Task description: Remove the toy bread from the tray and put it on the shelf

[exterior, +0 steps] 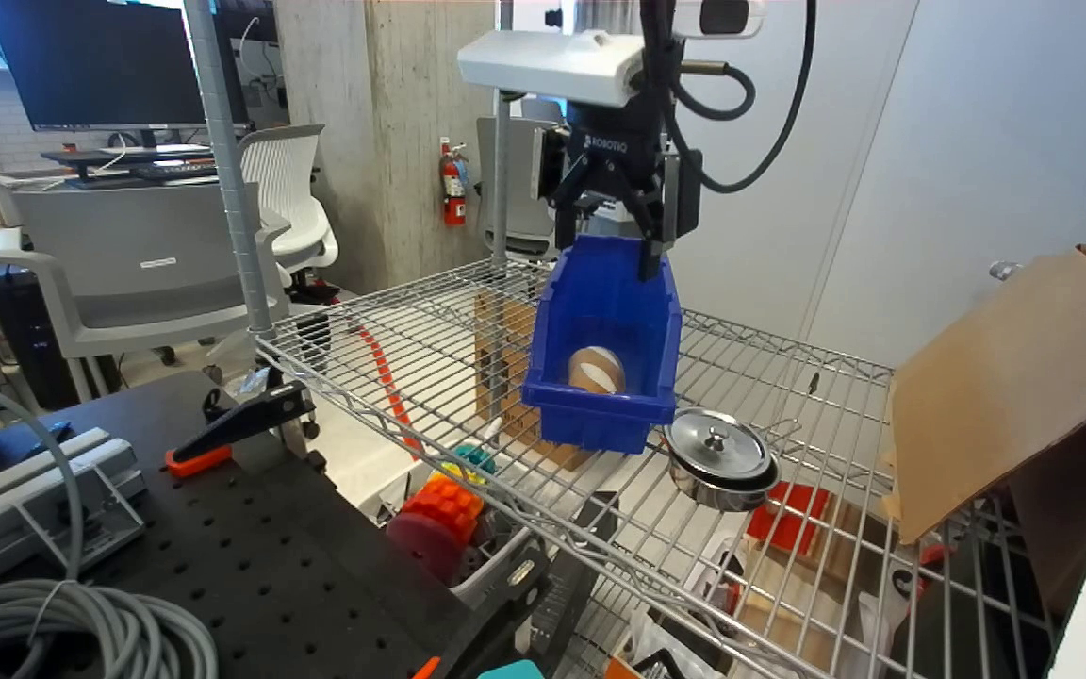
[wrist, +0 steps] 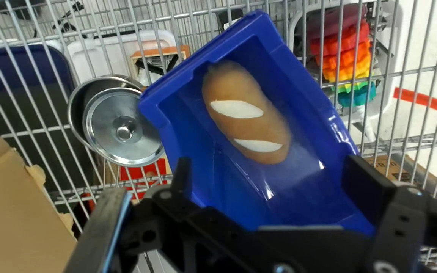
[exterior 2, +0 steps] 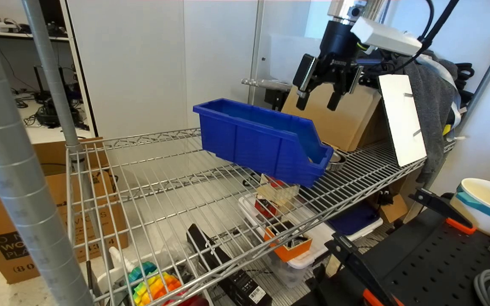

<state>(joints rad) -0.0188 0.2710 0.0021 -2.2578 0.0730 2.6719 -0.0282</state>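
Wrist view: bread [wrist: 247, 117] in the blue bin [wrist: 188, 151], near its low front. In an exterior view: gripper [exterior: 607, 253] above bin, fingers [exterior: 650, 256] spread, released; bin front toward near edge of wire shelf [exterior: 552, 528]. In an exterior view: pot [exterior 2: 337, 165] beside bin.

Concrete pillar [exterior: 420, 104], grey chair [exterior: 152, 240], dark monitor [exterior: 109, 71], pale wall panels [exterior: 986, 141], light floor [exterior 2: 15, 295]

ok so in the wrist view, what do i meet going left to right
Brown cardboard, silver lid, toy bread, rainbow-coloured object, red strip. The blue tray is left out, since it overlaps several.
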